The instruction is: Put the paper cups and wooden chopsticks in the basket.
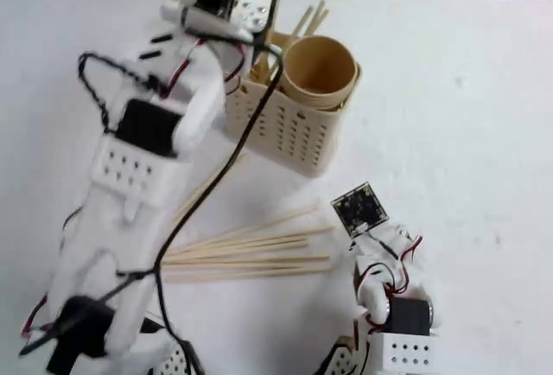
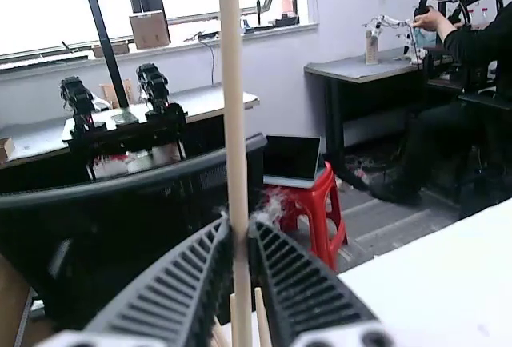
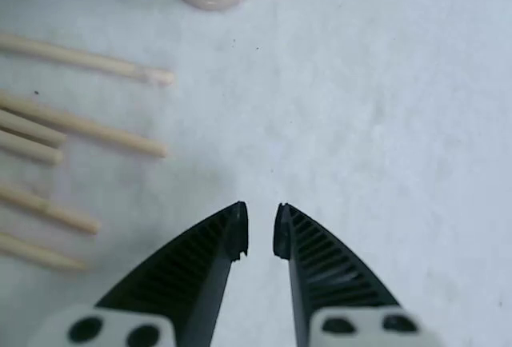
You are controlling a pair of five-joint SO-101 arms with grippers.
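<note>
Worktop [image 1: 467, 133] carries the basket [image 1: 289, 133] with paper cups [image 1: 318, 68] nested inside, and I see my left tool [image 2: 238, 231] above the basket pinching one chopstick [image 2: 232, 83], my right tool [image 3: 260, 227] barely parted, gripping nothing, near the loose chopsticks [image 1: 251, 254] lying beside the basket

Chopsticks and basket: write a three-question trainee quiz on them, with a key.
1. True or false: the left gripper is shut on a chopstick.
2. Where are the paper cups? A: in the basket. B: stacked on the loose chopsticks. C: upside down beside the basket.
3. Fill in: the loose chopsticks lie flat on the ____.
Key: 1 true; 2 A; 3 table.
</note>
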